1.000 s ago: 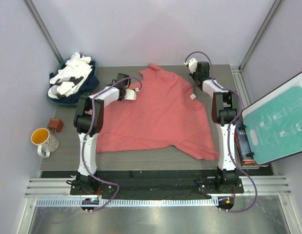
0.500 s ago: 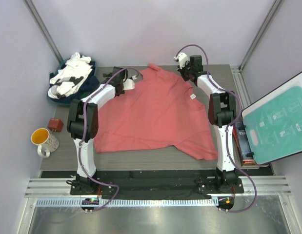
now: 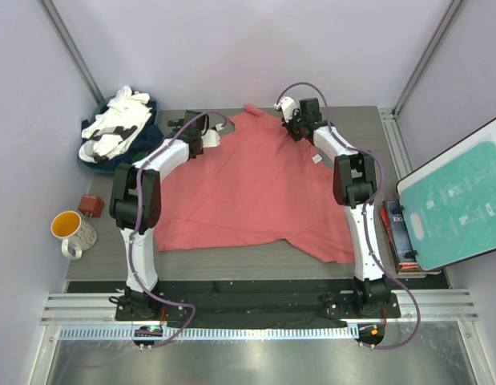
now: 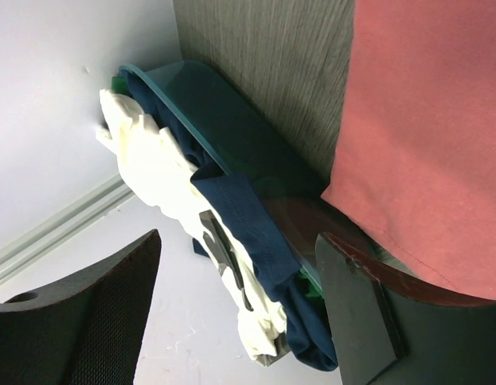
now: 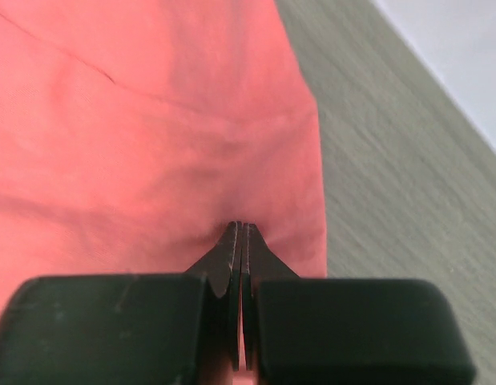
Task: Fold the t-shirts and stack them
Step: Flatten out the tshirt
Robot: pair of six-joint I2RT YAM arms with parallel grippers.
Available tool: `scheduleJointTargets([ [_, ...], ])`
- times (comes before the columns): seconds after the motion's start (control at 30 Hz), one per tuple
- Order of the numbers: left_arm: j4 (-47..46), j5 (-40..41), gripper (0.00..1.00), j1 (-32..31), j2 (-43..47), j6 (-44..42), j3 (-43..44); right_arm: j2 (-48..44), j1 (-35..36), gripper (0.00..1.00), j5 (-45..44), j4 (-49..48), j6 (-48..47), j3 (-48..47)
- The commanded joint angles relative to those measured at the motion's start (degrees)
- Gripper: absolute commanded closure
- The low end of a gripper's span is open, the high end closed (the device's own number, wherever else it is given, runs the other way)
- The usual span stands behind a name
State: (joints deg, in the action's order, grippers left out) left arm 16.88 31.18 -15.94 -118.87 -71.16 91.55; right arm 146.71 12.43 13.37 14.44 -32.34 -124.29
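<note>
A coral-red t-shirt lies spread across the grey table, rumpled at its near right corner. My right gripper is at its far edge, shut on a pinch of the coral cloth, which puckers at the fingertips. Over the table by the shirt's far left sleeve, my left gripper is open and holds nothing. More t-shirts, white and dark navy, are heaped in a pile at the far left corner.
The pile sits in a teal basket against the left wall. An orange-lined mug and a small brown block stand on the table's left side. A teal board leans at the right, above a dark box.
My left gripper has opened, let go of the left sleeve and risen. My right gripper has slid left along the far edge, still shut on the cloth.
</note>
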Motion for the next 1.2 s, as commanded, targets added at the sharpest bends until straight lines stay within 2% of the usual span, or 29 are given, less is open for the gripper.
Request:
scheduleJointTargets([
  [0.0,-3.3,1.3,0.22,0.6,4.3,-2.0,-0.5,0.4,-0.8,0.99,-2.8,0.1,-1.9,-1.1],
  [0.37,-6.2,0.9,0.21,1.0,3.6,-4.8,0.0,1.3,-2.1,0.99,-7.9,1.7,-3.0,-0.7],
  [0.6,-7.7,0.2,0.22,1.0,3.5,-6.5,-0.1,1.8,-5.5,0.99,-15.1,1.7,-5.0,-1.0],
  [1.17,-8.6,-1.1,0.22,1.0,4.0,-8.7,-0.3,0.3,-11.6,0.99,-21.3,-1.1,-9.5,2.9],
])
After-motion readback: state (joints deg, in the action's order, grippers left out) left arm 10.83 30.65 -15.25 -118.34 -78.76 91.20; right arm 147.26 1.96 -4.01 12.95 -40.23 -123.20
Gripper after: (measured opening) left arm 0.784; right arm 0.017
